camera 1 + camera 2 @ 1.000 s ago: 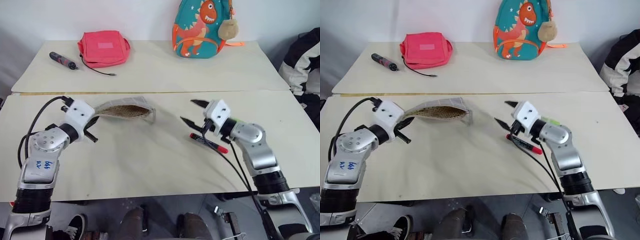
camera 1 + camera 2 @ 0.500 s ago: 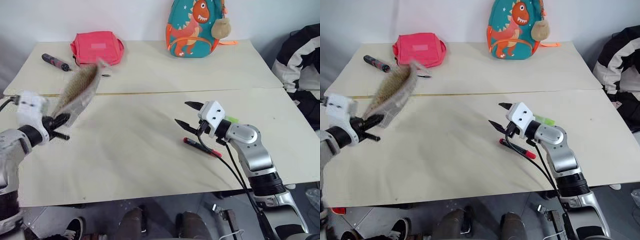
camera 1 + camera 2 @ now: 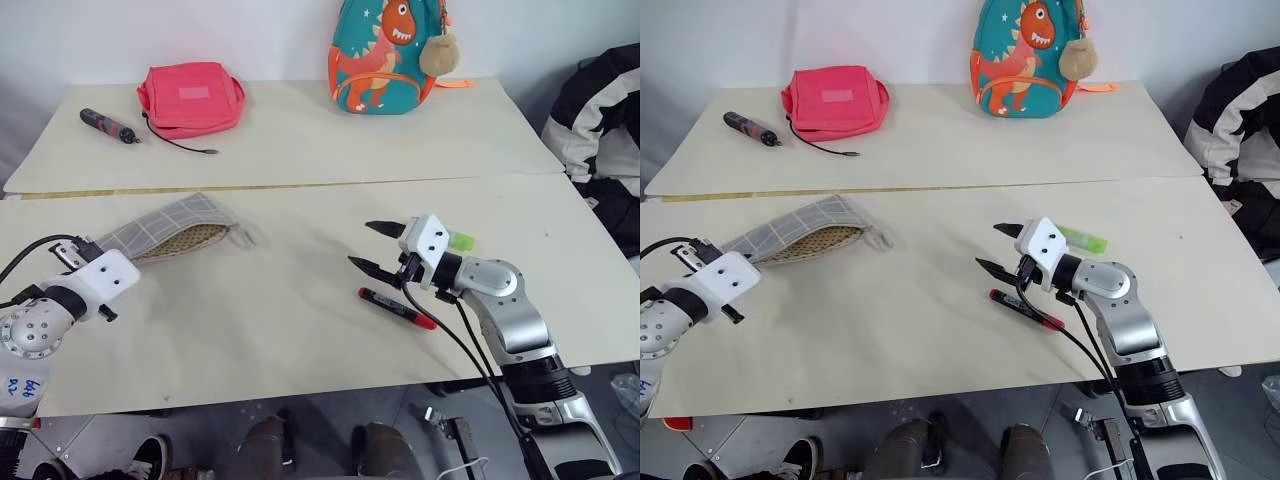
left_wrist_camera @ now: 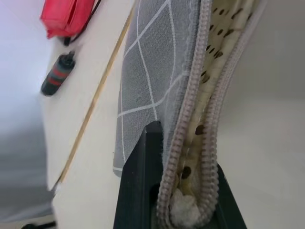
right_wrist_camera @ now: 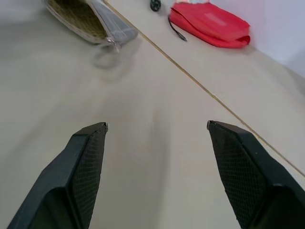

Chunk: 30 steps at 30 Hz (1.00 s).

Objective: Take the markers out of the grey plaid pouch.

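A: Marker [image 3: 397, 308], status?

B: One in view, black barrel with red ends. It lies flat on the counter [image 3: 300, 330], just below and slightly behind the right gripper [image 3: 372, 247], untouched by it. Its near end runs under the black cables hanging from that wrist.

A: Right fingers?

B: Spread wide and holding nothing. In the right wrist view both fingertips [image 5: 90, 138] stand well apart over bare counter, pointing toward the pouch.

A: Grey plaid pouch [image 3: 170, 230]?

B: Held at one end by the left gripper [image 4: 183, 200], the rest stretching away from the fingers and resting on the counter. The zipper edge is open, and the speckled lining [image 3: 810, 243] shows along the mouth. The small pull loop [image 3: 243, 238] lies at the far end, the end nearest the right gripper but well apart from it.

A: Left fingers, then?

B: Pinching the pouch. In the left wrist view the two black fingers [image 4: 143, 176] clamp the zipper end, with grey fabric and both zipper rows squeezed between them.

A: Anything else on the counter?

B: A green object [image 3: 1082, 240] lies just behind the right wrist. On the far counter, beyond the left fingers, sits a pink-red bag [image 3: 192, 95] with a dark red-banded tool [image 3: 108, 124] beside it. Beyond the right fingers stands a teal dinosaur backpack [image 3: 385, 55]. A black and white jacket [image 3: 600, 120] is at the right edge.
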{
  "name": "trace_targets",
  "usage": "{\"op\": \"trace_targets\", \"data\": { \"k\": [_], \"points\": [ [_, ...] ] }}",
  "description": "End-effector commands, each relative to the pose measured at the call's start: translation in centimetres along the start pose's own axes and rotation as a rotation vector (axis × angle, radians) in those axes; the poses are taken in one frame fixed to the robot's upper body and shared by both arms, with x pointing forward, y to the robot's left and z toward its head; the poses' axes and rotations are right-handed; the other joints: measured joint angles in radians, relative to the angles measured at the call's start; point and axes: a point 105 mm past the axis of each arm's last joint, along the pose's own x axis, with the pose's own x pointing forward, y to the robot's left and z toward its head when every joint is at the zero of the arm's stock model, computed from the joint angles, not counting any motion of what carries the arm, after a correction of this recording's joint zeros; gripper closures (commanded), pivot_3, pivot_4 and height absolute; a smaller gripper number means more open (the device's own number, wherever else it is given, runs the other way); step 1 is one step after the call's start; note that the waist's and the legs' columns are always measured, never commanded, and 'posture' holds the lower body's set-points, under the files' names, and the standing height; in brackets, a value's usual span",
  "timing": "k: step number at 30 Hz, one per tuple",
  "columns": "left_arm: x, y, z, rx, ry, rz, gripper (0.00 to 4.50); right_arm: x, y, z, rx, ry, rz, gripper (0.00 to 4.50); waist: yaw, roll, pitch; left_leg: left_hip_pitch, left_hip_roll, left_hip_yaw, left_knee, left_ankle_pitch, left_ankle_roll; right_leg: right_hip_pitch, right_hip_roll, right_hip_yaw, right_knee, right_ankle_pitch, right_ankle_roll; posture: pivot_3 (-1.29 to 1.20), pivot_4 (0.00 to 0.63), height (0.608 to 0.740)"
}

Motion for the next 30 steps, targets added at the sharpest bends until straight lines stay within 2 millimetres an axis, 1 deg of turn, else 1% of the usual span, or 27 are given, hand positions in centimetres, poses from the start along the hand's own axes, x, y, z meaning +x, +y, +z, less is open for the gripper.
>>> {"op": "trace_targets", "data": {
  "k": [1,2,4,8,9,11,13,14,16,18,20,23,25,26,28,29,30],
  "points": [
    [-0.3,0.5,0.3,-0.058,-0.031,0.030,3.09,0.0,0.0,0.9,-0.029,-0.026,0.011,0.96,0.001,0.000,0.000,0.000,0.000,0.000,0.000,0.000,0.000,0.000,0.000,0.000,0.000,0.000,0.000,0.00,0.150,0.740],
    [-0.3,0.3,0.5,-0.053,-0.038,0.018,2.74,0.0,-0.1,1.0,-0.029,-0.027,0.010,0.96,0.002,0.000,0.000,0.000,0.000,0.000,0.000,0.000,0.000,0.000,0.000,0.000,0.000,0.000,0.000,0.00,0.150,0.740],
    [-0.5,0.3,0.6,-0.035,-0.045,-0.005,2.22,-0.3,-0.2,1.0,-0.022,-0.026,0.016,0.96,0.002,0.000,0.000,0.000,0.000,-0.001,0.001,0.000,0.000,0.000,0.000,-0.001,0.000,0.000,0.000,0.00,0.150,0.740],
    [-0.8,0.8,0.6,-0.031,-0.051,0.006,0.91,-0.7,-0.3,0.8,-0.012,-0.019,0.022,0.96,0.000,0.000,0.000,0.000,0.000,0.000,0.001,0.001,0.001,0.000,0.000,-0.001,0.000,0.000,0.000,0.00,0.150,0.740],
    [-1.0,0.8,0.8,-0.032,-0.063,-0.004,0.68,-0.8,-0.3,0.9,-0.001,-0.025,0.028,0.96,0.000,0.000,0.000,0.000,0.000,0.000,0.001,0.001,0.002,0.000,0.000,-0.001,0.000,0.000,0.000,0.00,0.150,0.740],
    [-1.8,0.5,1.8,-0.080,-0.122,-0.053,0.01,-1.4,-0.3,1.0,0.022,-0.029,0.037,0.96,0.000,0.000,0.000,0.000,0.000,0.000,0.001,0.001,0.002,0.000,0.000,-0.001,0.000,0.000,0.000,0.00,0.150,0.740],
    [-2.9,-0.3,2.8,-0.189,-0.191,-0.136,0.01,-2.0,-0.8,1.0,0.035,-0.025,0.015,0.96,-0.001,0.000,0.000,0.000,0.000,0.000,0.001,0.001,0.002,0.001,-0.001,-0.001,0.000,0.000,0.000,0.00,0.150,0.740],
    [-3.4,-0.8,3.2,-0.219,-0.213,-0.188,0.01,-2.2,-1.1,0.9,0.040,-0.021,0.003,0.96,-0.001,0.000,0.000,0.000,0.000,0.000,0.001,0.001,0.002,0.001,-0.001,-0.001,-0.001,0.000,0.000,0.00,0.150,0.740],
    [-4.4,-0.9,3.8,-0.260,-0.260,-0.236,0.01,-2.7,-1.6,0.8,0.050,-0.016,-0.020,0.96,0.000,0.000,0.000,0.000,0.000,0.000,0.001,0.001,0.002,0.001,-0.001,-0.001,-0.001,0.000,0.000,0.00,0.150,0.740],
    [-5.3,-0.7,4.1,-0.237,-0.299,-0.247,0.01,-3.2,-2.1,0.7,0.065,-0.012,-0.038,0.96,0.000,0.000,0.000,0.001,0.001,0.000,0.001,0.000,0.002,0.002,-0.001,-0.001,-0.001,0.000,0.000,0.00,0.150,0.740],
    [-6.0,-1.1,4.2,-0.259,-0.322,-0.297,0.01,-3.5,-2.4,0.6,0.067,-0.001,-0.042,0.96,0.000,0.000,0.000,0.001,0.001,0.000,0.001,0.000,0.002,0.002,-0.001,-0.001,-0.002,0.000,0.000,0.00,0.150,0.740],
    [-7.5,-3.0,4.0,-0.292,-0.334,-0.423,0.01,-3.8,-2.6,0.2,0.058,0.020,-0.045,0.96,-0.001,0.000,0.000,0.002,0.001,0.000,0.001,0.000,0.001,0.002,-0.001,-0.001,-0.002,0.000,0.000,0.00,0.150,0.740],
    [-8.7,-4.1,4.1,-0.399,-0.340,-0.522,0.01,-3.9,-2.7,0.5,0.094,0.002,-0.037,0.96,-0.002,0.000,0.000,0.002,0.001,0.001,0.001,0.000,0.001,0.002,-0.001,0.000,-0.002,0.000,0.000,0.00,0.150,0.740],
    [-9.1,-4.3,4.4,-0.434,-0.356,-0.546,0.01,-3.9,-2.7,0.6,0.097,-0.001,-0.036,0.96,-0.001,0.000,0.000,0.002,0.001,0.001,0.001,0.000,0.002,0.002,-0.001,0.000,-0.002,0.000,0.000,0.00,0.150,0.740],
    [-9.4,-3.8,5.2,-0.525,-0.394,-0.529,0.00,-4.2,-2.9,0.9,0.124,-0.015,-0.030,0.61,-0.001,0.000,0.000,0.001,0.002,0.001,0.001,0.000,0.003,0.002,-0.001,0.000,-0.002,0.000,0.000,0.00,0.150,0.740],
    [-9.4,-3.0,5.5,-0.598,-0.420,-0.493,0.00,-4.5,-2.9,1.0,0.134,-0.018,-0.028,0.45,0.002,0.000,0.000,0.001,0.002,0.001,0.002,0.000,0.003,0.002,-0.001,0.000,-0.003,0.000,0.000,0.00,0.150,0.740],
    [-9.2,-1.8,5.6,-0.667,-0.444,-0.425,0.00,-4.8,-3.3,0.9,0.123,-0.009,-0.046,0.13,0.003,0.000,0.000,0.002,0.002,0.000,0.002,0.000,0.002,0.003,-0.001,0.000,-0.005,0.000,-0.001,0.00,0.150,0.740]
  ]
}}
